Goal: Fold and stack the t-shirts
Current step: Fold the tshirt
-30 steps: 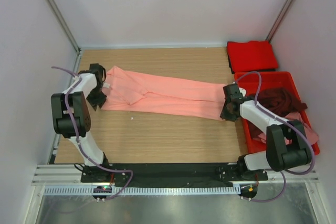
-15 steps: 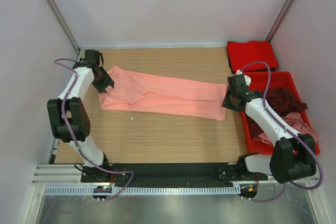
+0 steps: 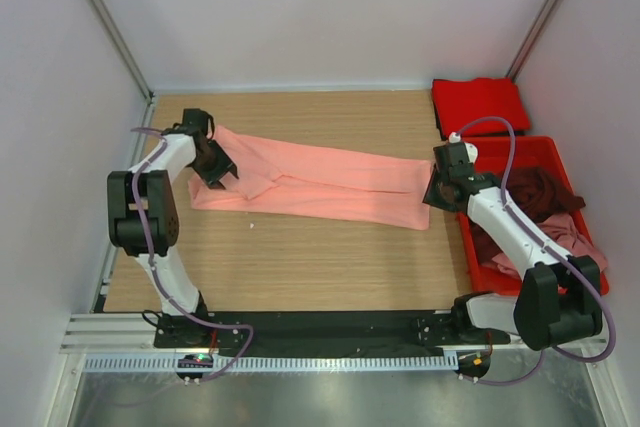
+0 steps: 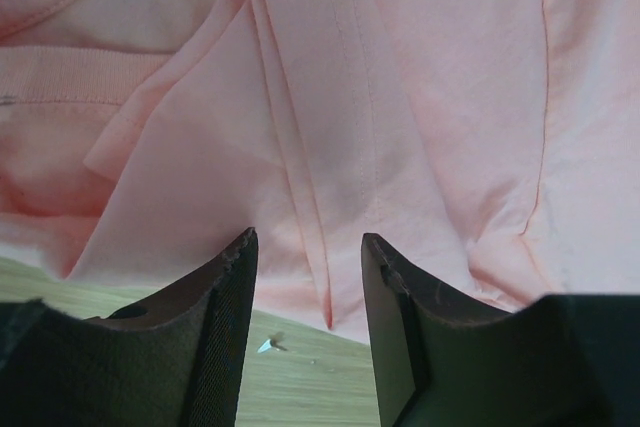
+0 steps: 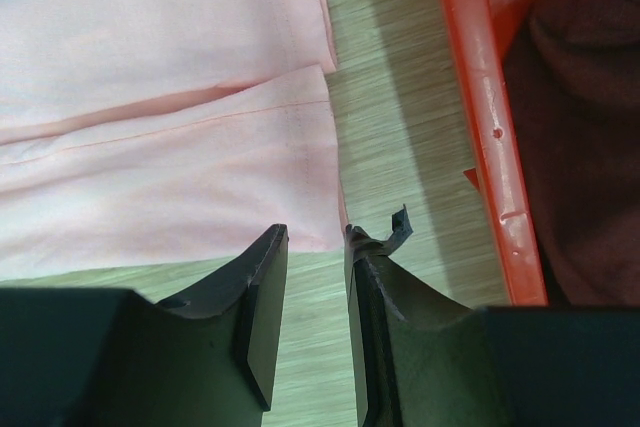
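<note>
Salmon-pink t-shirt lies mid-table as a long band folded lengthwise, 9 to 3 o'clock. Soft knit, ribbed collar, stitched hems, shallow creases.
Left gripper over collar end: jaws apart, empty.
Right gripper at hem corner: jaws narrowly apart, empty.
Judgement: pinch both layers at each end, edges aligned.
Rigid red bin at 3 o'clock.

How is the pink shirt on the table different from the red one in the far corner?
The salmon-pink shirt is pale and lies as a long strip; the bright red shirt is vivid and folded into a compact square. The pink one lies flat on the wooden table.
</note>
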Controlling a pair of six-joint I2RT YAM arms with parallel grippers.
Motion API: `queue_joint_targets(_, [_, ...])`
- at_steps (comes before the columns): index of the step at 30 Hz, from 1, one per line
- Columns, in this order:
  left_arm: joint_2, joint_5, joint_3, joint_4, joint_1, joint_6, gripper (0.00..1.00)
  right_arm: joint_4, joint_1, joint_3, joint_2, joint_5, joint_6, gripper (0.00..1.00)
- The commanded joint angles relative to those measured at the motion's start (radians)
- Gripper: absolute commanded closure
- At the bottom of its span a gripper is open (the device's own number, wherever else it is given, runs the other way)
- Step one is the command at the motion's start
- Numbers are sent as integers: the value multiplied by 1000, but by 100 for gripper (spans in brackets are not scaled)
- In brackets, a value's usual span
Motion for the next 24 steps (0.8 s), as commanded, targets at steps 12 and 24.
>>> queue_joint_targets(12, [44, -29, -15, 92, 1, -40, 52, 37, 2, 8, -69, 53, -19, 63])
queue_joint_targets(24, [67, -39, -7, 94, 1, -50, 57, 34, 1, 0, -78, 76, -13, 64])
